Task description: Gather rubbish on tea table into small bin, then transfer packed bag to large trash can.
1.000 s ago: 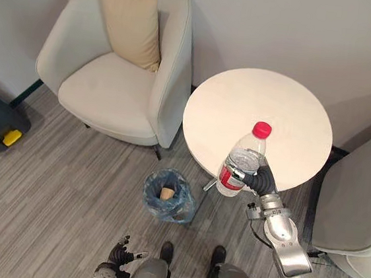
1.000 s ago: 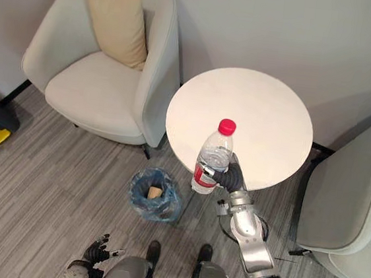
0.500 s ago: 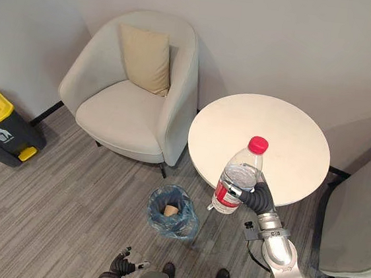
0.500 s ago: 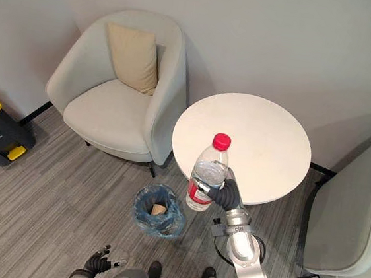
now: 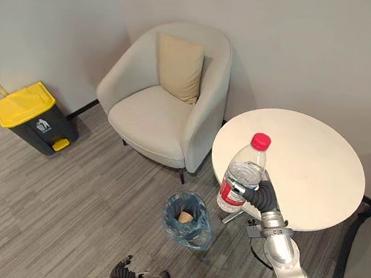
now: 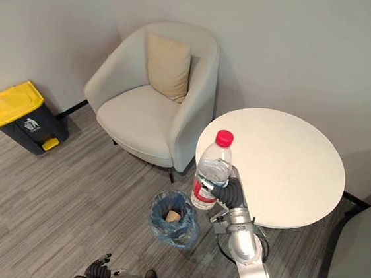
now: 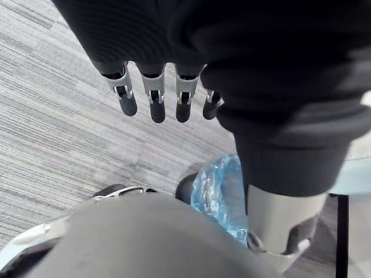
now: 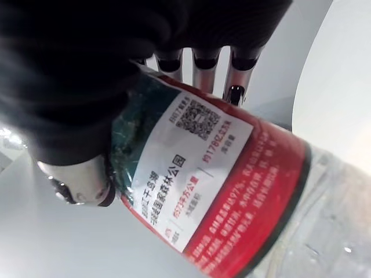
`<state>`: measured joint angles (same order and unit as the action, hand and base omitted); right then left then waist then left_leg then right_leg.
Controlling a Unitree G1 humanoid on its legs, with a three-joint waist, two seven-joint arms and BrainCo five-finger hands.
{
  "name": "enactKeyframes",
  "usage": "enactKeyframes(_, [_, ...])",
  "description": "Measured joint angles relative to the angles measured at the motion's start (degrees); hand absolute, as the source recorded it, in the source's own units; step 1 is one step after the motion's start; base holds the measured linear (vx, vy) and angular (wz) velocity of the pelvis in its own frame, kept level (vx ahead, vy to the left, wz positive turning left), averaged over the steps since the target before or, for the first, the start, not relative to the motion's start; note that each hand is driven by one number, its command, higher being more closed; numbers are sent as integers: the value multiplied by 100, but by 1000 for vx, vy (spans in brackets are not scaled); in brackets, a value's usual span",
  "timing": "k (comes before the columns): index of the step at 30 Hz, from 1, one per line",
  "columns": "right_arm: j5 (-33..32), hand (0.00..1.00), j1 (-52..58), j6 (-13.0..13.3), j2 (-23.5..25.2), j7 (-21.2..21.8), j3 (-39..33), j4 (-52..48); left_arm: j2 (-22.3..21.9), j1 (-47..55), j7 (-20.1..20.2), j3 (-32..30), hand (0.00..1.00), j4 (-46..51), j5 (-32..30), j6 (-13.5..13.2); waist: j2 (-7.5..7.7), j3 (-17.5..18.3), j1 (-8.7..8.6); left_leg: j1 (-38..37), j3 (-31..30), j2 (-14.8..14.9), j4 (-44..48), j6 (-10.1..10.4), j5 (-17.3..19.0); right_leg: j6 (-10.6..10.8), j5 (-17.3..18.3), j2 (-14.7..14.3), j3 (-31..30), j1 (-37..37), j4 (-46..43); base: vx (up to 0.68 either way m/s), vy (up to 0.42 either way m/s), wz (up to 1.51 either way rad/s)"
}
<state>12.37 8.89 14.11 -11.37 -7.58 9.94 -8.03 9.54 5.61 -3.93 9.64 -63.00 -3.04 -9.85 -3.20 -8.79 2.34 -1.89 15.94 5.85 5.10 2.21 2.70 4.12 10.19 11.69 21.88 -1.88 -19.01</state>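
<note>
A clear plastic bottle (image 5: 240, 178) with a red cap and red label is held upright in my right hand (image 5: 263, 197), whose fingers are curled round its lower half. It hangs at the left front edge of the round white tea table (image 5: 303, 158). In the right wrist view the bottle's label (image 8: 197, 191) lies against my right hand (image 8: 87, 75). On the floor below and to the left stands the small bin (image 5: 173, 207), lined with a blue bag, with a brown paper cup (image 5: 184, 216) inside. My left hand (image 5: 118, 275) hangs low by my side, its fingers (image 7: 156, 101) relaxed and holding nothing.
A dark large trash can (image 5: 32, 116) with a yellow lid stands by the wall at far left. A pale armchair (image 5: 155, 112) with a beige cushion sits between it and the table. Another chair (image 5: 366, 264) edges in at the right. Grey striped floor surrounds the bin.
The camera has moved, so the whole picture has shifted and the yellow-lidded can has come further into view. My right hand still holds the bottle, now nearer the table's left edge.
</note>
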Motion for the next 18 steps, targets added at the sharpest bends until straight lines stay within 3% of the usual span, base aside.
enactKeyframes(1, [25, 100, -6, -11, 48, 1, 46, 16, 78, 4, 0, 7, 0, 1, 1, 1, 150, -37, -4, -26, 12, -128, 129, -9, 173, 50, 207, 227, -61, -95, -438, 42, 54, 1])
enactKeyframes(3, [153, 100, -36, -49, 64, 5, 70, 93, 171, 6, -11, 120, 0, -2, 2, 6, 270, -64, -23, -68, -27, -272, 395, -35, 440, 144, 377, 516, -216, -157, -959, 66, 28, 5])
enactKeyframes(6, [177, 100, -73, -116, 75, 13, 82, 230, 219, 40, -18, 207, 0, 0, 2, 4, 296, -34, -156, -85, -258, -431, 583, -81, 608, 86, 271, 657, -750, -351, -1607, 127, 94, 34])
enactKeyframes(7, [177, 100, -71, -129, 50, 17, 81, 230, 217, 51, -16, 205, 0, 1, 1, 3, 281, -28, -212, -110, -464, -453, 571, -109, 622, -96, 105, 629, -975, -478, -1940, 188, 52, 79])
enactKeyframes(8, [178, 100, -70, -130, 16, 30, 85, 242, 207, 26, -18, 206, 0, 16, 2, 5, 157, -82, -327, -99, -755, -372, 594, -114, 623, -31, 417, 338, -1308, -665, -1947, 164, 33, 78])
enactKeyframes(9, [177, 100, -70, -128, 16, 30, 86, 241, 206, 23, -17, 206, 0, 16, 2, 5, 152, -85, -340, -93, -816, -354, 598, -113, 623, -17, 472, 245, -1366, -673, -1863, 142, -17, 87])
enactKeyframes(10, [178, 100, -71, -128, 6, 31, 91, 238, 213, 5, -16, 202, 0, 12, 2, 6, 167, -80, -343, -69, -962, -298, 591, -78, 602, -45, 529, -57, -1670, -763, -1529, 108, -82, 88])
enactKeyframes(11, [176, 100, -68, -127, 4, 30, 90, 236, 269, 0, -6, 192, 0, 2, 0, 2, 288, -37, -333, -53, -1127, -377, 608, -24, 569, -59, 275, -268, -1841, -761, -764, 137, -109, 95])
enactKeyframes(12, [176, 100, -74, -124, -3, 30, 84, 229, 306, -7, 0, 183, 0, -16, -3, 5, 406, -26, -332, -52, -1193, -450, 638, -7, 560, -23, 14, -258, -1884, -743, -587, 133, -130, 86])
enactKeyframes(13, [176, 100, -69, -133, -35, 26, 40, 242, 271, -55, -7, 142, 0, -75, -13, 26, 313, -35, -344, -67, -1308, -422, 667, 27, 583, -37, 21, -260, -1740, -644, -607, 151, -104, 55])
enactKeyframes(14, [178, 100, -121, -147, -165, 28, -13, 242, 79, -53, -9, 81, 0, -53, -46, -2, 50, -18, -287, 7, -1383, -287, 635, 63, 574, -64, -4, -363, -1634, -547, -383, 150, -99, 46])
enactKeyframes(18, [176, 100, -88, -183, -147, 28, -105, 237, 1, 0, -3, 55, 0, -52, -46, -1, -99, -5, -304, 71, -1448, -74, 504, 202, 489, -147, -107, -543, -1344, -360, -31, 91, -89, 27])
